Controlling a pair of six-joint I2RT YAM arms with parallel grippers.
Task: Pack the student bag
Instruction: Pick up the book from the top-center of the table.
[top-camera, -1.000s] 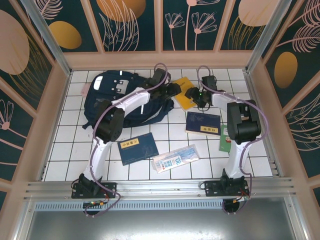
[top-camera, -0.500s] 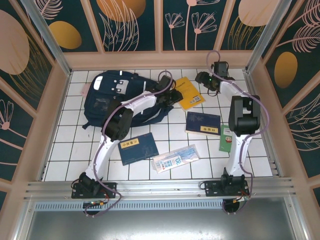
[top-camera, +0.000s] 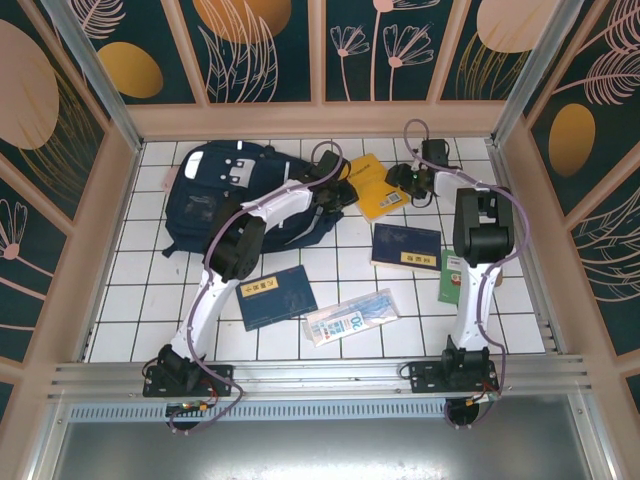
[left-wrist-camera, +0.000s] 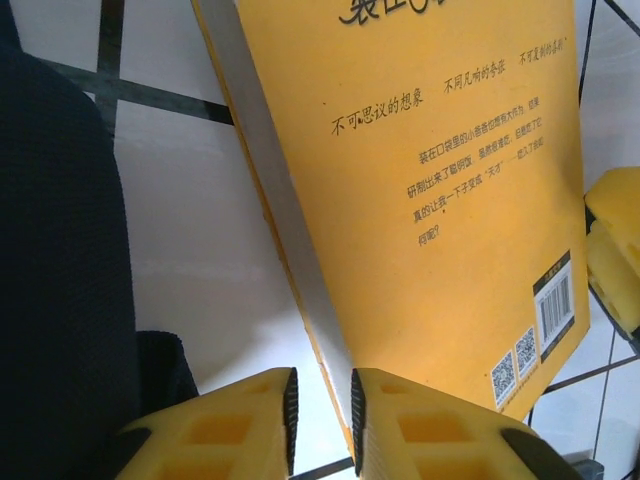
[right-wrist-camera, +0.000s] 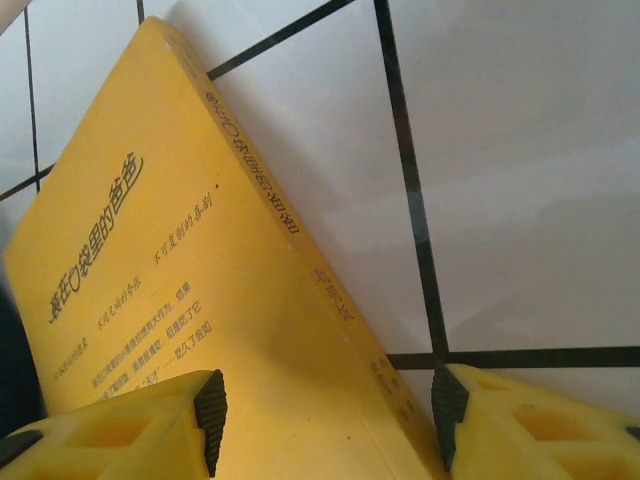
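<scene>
Student bag (top-camera: 215, 200), a large dark navy fabric backpack with white stripes and grey patches, lies flat at the far left of the white tiled table (top-camera: 140, 300) in the top view. The left arm reaches across its right side, and the left gripper (top-camera: 340, 188) sits at the left edge of a thin yellow paperback book (top-camera: 375, 190) just right of the bag. The right gripper (top-camera: 410, 180) is at the book's opposite edge. Nearer the bases, apart from the bag, lie two navy books with yellow labels (top-camera: 406, 246), a green booklet (top-camera: 455, 278) and a pale printed packet (top-camera: 350, 317).

In the left wrist view, the left gripper (left-wrist-camera: 322, 405) has its yellow padded fingers (left-wrist-camera: 245, 425) drawn nearly together. The grey page edge of the yellow paperback book (left-wrist-camera: 450, 200) runs down into the slim gap. I cannot tell whether they press on it. Dark cloth of the student bag (left-wrist-camera: 60, 250) lies at the left, near the book.

In the right wrist view, the right gripper (right-wrist-camera: 326, 405) is spread wide, straddling the spine corner of the yellow paperback book (right-wrist-camera: 150, 250).
</scene>
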